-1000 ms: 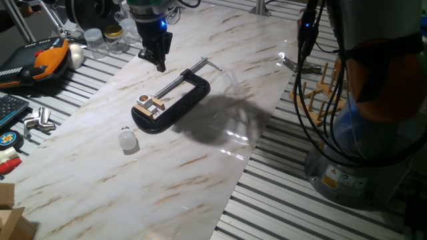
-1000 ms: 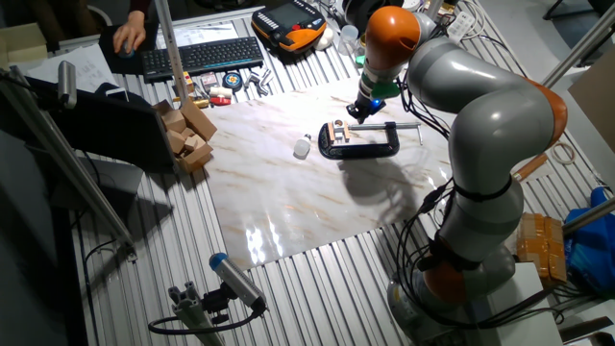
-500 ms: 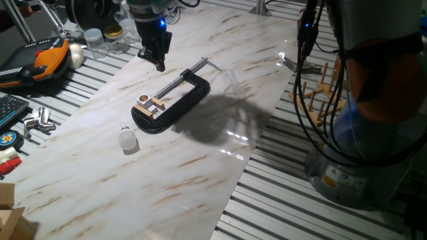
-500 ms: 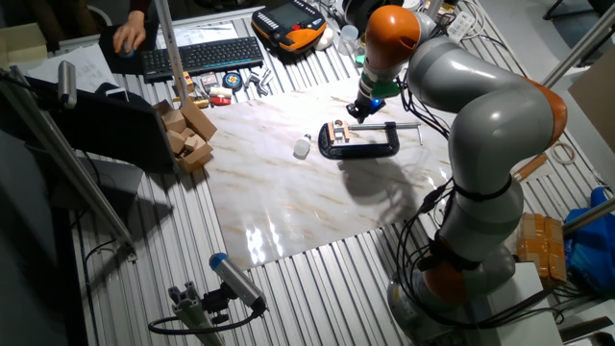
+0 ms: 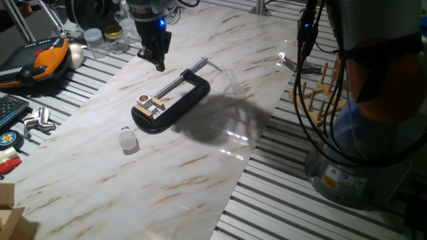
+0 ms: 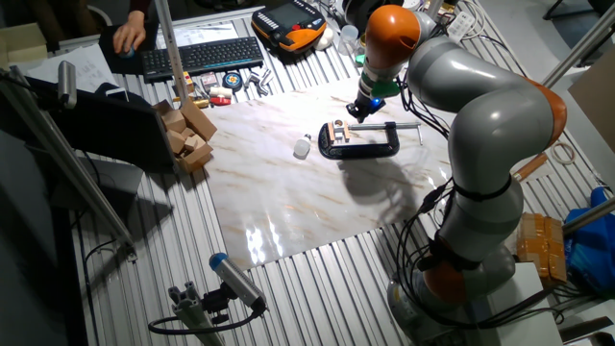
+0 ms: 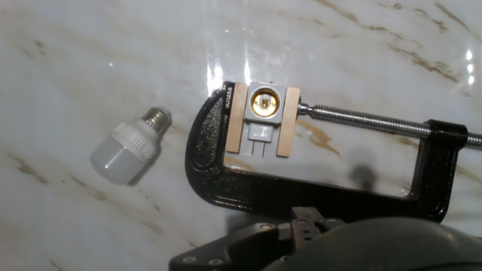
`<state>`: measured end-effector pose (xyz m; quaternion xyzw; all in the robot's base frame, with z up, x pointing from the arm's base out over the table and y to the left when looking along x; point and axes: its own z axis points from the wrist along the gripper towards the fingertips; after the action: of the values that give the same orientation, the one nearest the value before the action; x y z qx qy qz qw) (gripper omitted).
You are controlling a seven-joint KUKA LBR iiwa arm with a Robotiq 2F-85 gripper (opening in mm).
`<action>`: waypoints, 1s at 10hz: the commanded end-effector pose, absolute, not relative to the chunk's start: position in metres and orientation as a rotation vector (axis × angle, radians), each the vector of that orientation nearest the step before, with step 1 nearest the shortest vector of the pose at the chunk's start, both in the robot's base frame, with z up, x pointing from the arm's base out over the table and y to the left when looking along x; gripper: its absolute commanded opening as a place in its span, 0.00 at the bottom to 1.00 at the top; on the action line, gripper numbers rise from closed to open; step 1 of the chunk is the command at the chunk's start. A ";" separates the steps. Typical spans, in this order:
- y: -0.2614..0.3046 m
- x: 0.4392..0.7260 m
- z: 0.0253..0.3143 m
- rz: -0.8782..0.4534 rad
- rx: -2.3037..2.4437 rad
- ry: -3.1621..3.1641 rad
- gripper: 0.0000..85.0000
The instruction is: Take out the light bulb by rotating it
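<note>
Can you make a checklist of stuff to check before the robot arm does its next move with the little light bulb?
1. Light bulb out of the socket: ok, it lies on the marble table.
2. Socket empty: ok, brass inside shows.
3. C-clamp holding the socket block: ok.
4. Gripper away from bulb: ok, it hangs well above the clamp.
5. Gripper holding anything: no, it is shut on nothing.
6. Bulb unbroken: ok, no cracks visible.

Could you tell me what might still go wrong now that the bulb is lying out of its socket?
1. The bulb lies loose on its side on the smooth marble slab, beside the clamp; being round, it could roll if nudged.
2. The gripper hangs well above the clamp; a low move could knock the clamp and shift the empty socket.
</note>
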<state>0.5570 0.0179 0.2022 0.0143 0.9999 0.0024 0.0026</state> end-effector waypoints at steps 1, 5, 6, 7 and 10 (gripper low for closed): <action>0.018 0.558 0.203 0.003 0.045 3.136 0.00; 0.018 0.560 0.205 0.000 0.045 3.138 0.00; 0.018 0.560 0.205 0.000 0.045 3.136 0.00; 0.017 0.560 0.205 -0.002 0.045 3.136 0.00; 0.017 0.561 0.205 -0.002 0.040 3.133 0.00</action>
<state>0.5609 0.0169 0.2046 0.0128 0.9999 -0.0006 0.0039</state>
